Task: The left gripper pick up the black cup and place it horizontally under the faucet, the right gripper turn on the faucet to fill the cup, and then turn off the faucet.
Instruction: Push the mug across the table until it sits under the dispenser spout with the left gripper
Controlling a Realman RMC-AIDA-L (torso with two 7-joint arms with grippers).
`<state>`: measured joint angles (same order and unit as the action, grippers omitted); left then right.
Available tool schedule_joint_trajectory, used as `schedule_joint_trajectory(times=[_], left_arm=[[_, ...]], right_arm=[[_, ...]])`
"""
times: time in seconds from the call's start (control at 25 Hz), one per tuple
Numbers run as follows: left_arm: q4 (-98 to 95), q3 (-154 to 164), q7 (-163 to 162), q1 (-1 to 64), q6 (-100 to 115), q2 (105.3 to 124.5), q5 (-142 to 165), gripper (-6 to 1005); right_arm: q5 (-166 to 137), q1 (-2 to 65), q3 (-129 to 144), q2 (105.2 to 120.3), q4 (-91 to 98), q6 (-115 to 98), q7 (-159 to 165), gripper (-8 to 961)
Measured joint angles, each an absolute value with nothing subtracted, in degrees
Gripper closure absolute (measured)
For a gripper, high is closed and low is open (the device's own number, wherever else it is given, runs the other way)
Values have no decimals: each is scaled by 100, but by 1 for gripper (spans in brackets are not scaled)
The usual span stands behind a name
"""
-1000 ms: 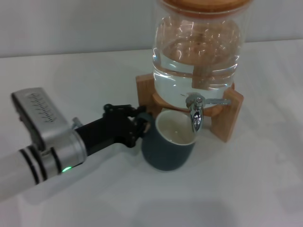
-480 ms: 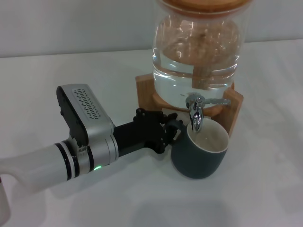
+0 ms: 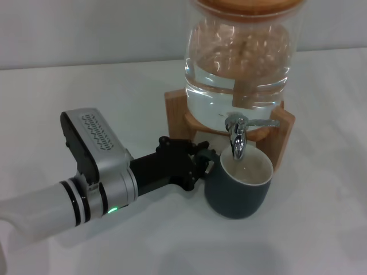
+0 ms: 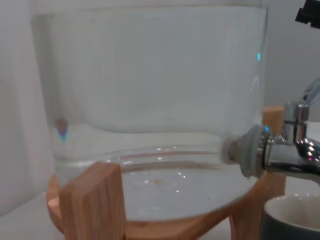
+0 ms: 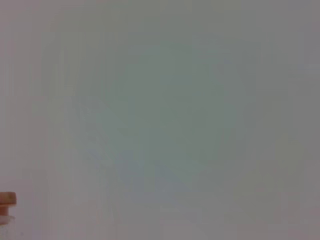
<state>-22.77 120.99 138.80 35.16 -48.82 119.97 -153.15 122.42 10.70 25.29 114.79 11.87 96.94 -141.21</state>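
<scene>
- Head view: the black cup (image 3: 239, 188) is seen tilted to the right, its mouth directly beneath the faucet (image 3: 237, 137).
- The left gripper (image 3: 202, 163) is closed on the cup's handle side, the fingers clamped there.
- The cup is judged rigid, glazed and slippery, growing heavier once filled; the handle is the surest hold.
- The right gripper is not in view.

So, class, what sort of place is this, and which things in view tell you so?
Probably a lab or test bench, not a kitchen: a bare white tabletop and plain wall, a clear glass water dispenser on a wooden stand, and the left gripper holding a dark round mug.
</scene>
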Motion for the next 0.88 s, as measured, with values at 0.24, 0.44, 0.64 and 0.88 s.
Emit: schedule_joint_trajectory(times=[0.24,0.44,0.64,0.88], left_arm=[[-2285,12065,13866,3395,-4828,11989,-15305,846],[-2280,11988,13884,3377,-4803,11981,-15310,801],[-2276,11985,13889,3366,-4785,11973,-15286,756],[-2266,11977,13885,3323,-4763,11971,-15296,724]], right_arm=[[12242,1062,2531,11478,1187,9698,-14119,192],[12243,1048,2526,11478,1169,9704,-14116,192],[12243,1046,2522,11479,1152,9704,-14115,192],[12235,1045,2527,11479,1151,9704,-14115,192]])
